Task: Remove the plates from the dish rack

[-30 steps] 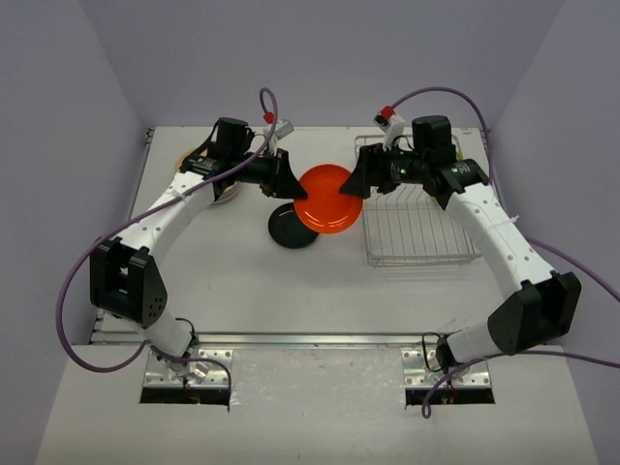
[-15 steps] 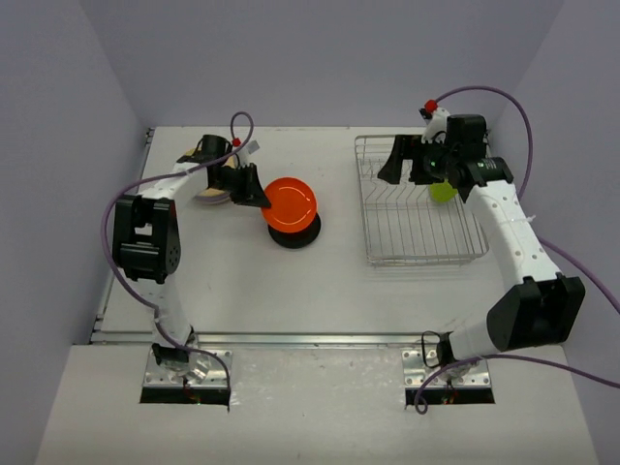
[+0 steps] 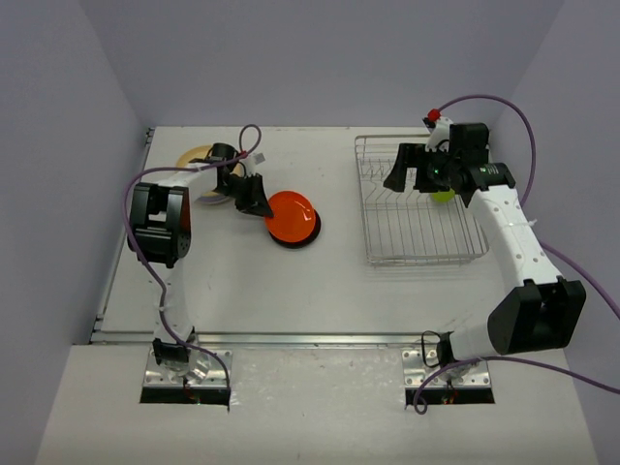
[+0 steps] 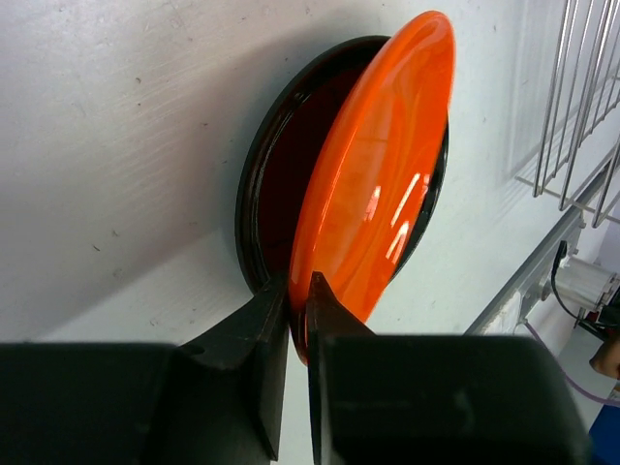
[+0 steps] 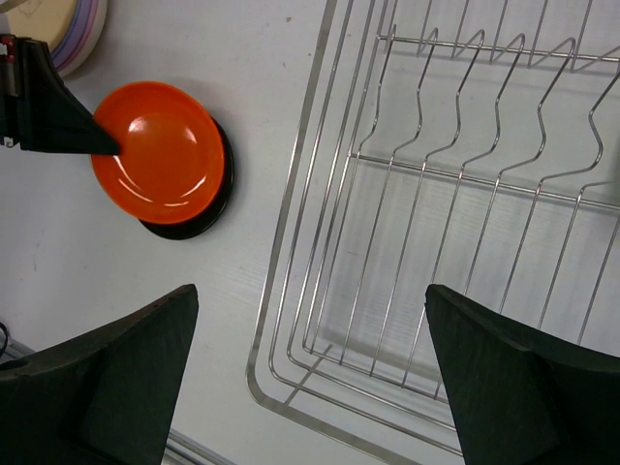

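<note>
An orange plate (image 3: 291, 214) rests tilted on a black plate (image 3: 298, 235) left of the table's middle. My left gripper (image 3: 256, 198) is shut on the orange plate's left rim. In the left wrist view the fingers (image 4: 274, 320) pinch the orange rim (image 4: 378, 184) over the black plate (image 4: 263, 194). The silver dish rack (image 3: 418, 237) stands at the right. A lime green plate (image 3: 444, 192) stands in it, mostly hidden by my right arm. My right gripper (image 3: 405, 172) hovers open and empty above the rack (image 5: 436, 194); its fingers (image 5: 126, 378) are spread wide.
A stack of plates with a cream one on top (image 3: 197, 157) sits at the back left behind my left arm; it also shows in the right wrist view (image 5: 73, 34). The left gripper's finger (image 5: 48, 116) reaches the orange plate (image 5: 160, 145).
The left gripper carried the orange plate left and down onto the black plate. The right gripper let go of it, drew back over the rack and now holds still.
</note>
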`<move>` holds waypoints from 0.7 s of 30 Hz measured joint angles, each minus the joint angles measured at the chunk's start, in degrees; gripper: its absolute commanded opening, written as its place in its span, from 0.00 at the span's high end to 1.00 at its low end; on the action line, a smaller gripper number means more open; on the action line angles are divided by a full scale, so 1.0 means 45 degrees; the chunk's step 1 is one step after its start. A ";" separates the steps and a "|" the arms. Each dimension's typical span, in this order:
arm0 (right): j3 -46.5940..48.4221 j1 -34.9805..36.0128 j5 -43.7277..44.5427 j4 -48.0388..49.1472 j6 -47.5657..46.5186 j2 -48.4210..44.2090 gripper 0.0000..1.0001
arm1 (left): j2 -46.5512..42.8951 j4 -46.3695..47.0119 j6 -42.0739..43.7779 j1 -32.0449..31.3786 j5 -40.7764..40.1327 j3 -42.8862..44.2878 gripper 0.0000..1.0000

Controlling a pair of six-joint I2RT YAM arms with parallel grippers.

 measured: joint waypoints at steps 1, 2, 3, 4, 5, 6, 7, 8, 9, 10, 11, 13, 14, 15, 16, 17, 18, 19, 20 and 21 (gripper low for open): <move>0.0000 0.0000 0.0000 0.0000 0.0000 0.0000 0.01 | 0.0031 -0.0023 0.0007 0.0000 -0.0002 0.0000 0.84; 0.0000 0.0000 0.0006 0.0003 0.0000 0.0000 0.01 | 0.0048 -0.0046 0.0020 0.0000 0.0003 0.0000 0.81; 0.0000 0.0000 0.0024 0.0001 0.0000 0.0000 0.01 | 0.0051 -0.0059 0.0046 0.0000 0.0015 0.0000 0.74; 0.0000 0.0000 0.0046 -0.0002 -0.0001 0.0000 0.01 | 0.0051 -0.0069 0.0059 0.0000 0.0016 0.0006 0.68; 0.0000 0.0000 0.0064 -0.0002 -0.0005 0.0000 0.01 | 0.0051 -0.0079 0.0063 0.0000 0.0019 0.0019 0.64; 0.0000 0.0000 0.0107 -0.0002 -0.0005 0.0000 0.01 | 0.0051 -0.0084 0.0082 0.0000 0.0000 0.0019 0.60; 0.0005 0.0000 0.0174 -0.0002 -0.0010 0.0000 0.01 | 0.0051 -0.0103 0.0092 0.0000 -0.0039 0.0024 0.55; 0.0005 0.0000 0.0325 -0.0002 -0.0015 0.0000 0.01 | 0.0051 -0.0118 0.0101 0.0000 -0.0082 0.0024 0.52; 0.0009 0.0000 0.0525 0.0002 -0.0022 0.0000 0.01 | 0.0051 -0.0137 0.0116 0.0000 -0.0145 0.0024 0.50; 0.0012 -0.0005 0.0752 -0.0005 -0.0037 0.0005 0.01 | 0.0035 -0.0169 0.0129 0.0000 -0.0250 0.0024 0.48; 0.0031 -0.0012 0.1035 -0.0018 -0.0055 0.0022 0.01 | -0.0004 -0.0201 0.0149 0.0000 -0.0385 0.0024 0.47; 0.0133 -0.0035 0.1707 -0.0042 -0.0091 0.0127 0.01 | -0.0241 -0.0263 0.0161 -0.0004 -0.0848 0.0024 0.46; 0.0197 -0.0066 0.2085 -0.0053 -0.0111 0.0209 0.01 | -0.0438 -0.0274 0.0220 -0.0022 -0.1222 0.0024 0.45; 0.0287 -0.0103 0.2564 -0.0058 -0.0132 0.0336 0.01 | -0.0706 -0.0277 0.0304 -0.0053 -0.1603 0.0024 0.43; 0.0388 -0.0141 0.3082 -0.0060 -0.0155 0.0480 0.03 | -0.0997 -0.0283 0.0388 -0.0087 -0.1966 0.0024 0.43; 0.0485 -0.0217 0.3528 -0.0056 -0.0183 0.0653 0.05 | -0.1342 -0.0271 0.0472 -0.0155 -0.2511 0.0024 0.42; 0.0586 -0.0318 0.3987 -0.0025 -0.0206 0.0862 0.07 | -0.1813 -0.0221 0.0599 -0.0274 -0.3247 0.0024 0.42; 0.0690 -0.0433 0.4448 0.0014 -0.0228 0.1088 0.09 | -0.2311 -0.0157 0.0731 -0.0416 -0.4016 0.0024 0.42; 0.0802 -0.0569 0.4887 0.0057 -0.0252 0.1341 0.11 | -0.2788 -0.0062 0.0838 -0.0621 -0.4705 0.0022 0.41; 0.0891 -0.0658 0.5258 0.0118 -0.0276 0.1571 0.13 | -0.3310 0.0098 0.0970 -0.0900 -0.5429 0.0010 0.40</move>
